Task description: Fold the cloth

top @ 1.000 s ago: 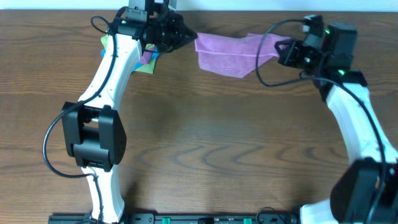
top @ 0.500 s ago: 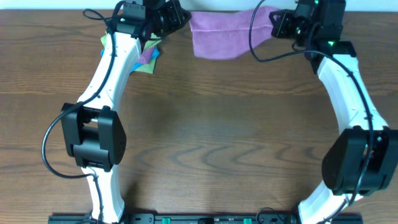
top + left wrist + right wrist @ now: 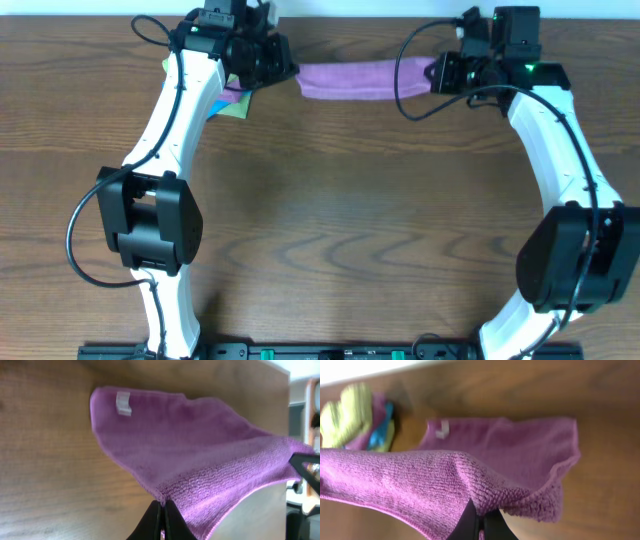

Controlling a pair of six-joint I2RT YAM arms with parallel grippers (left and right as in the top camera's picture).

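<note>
The wooden table [image 3: 330, 220] is carrying both arms, which are reaching toward its far edge. The cloth [image 3: 345, 80] is hanging there as a narrow band stretched between them, its long axis running left to right and one end pointing at each gripper. A pile of green, pink and blue folded cloths [image 3: 235, 100] is lying just under the left arm. The left gripper [image 3: 162, 510] is pinching the cloth's left end, fingers closed tight; the right gripper [image 3: 480, 520] is clamping the right end likewise. The white tag [image 3: 123, 402] is showing on the cloth's lower layer.
</note>
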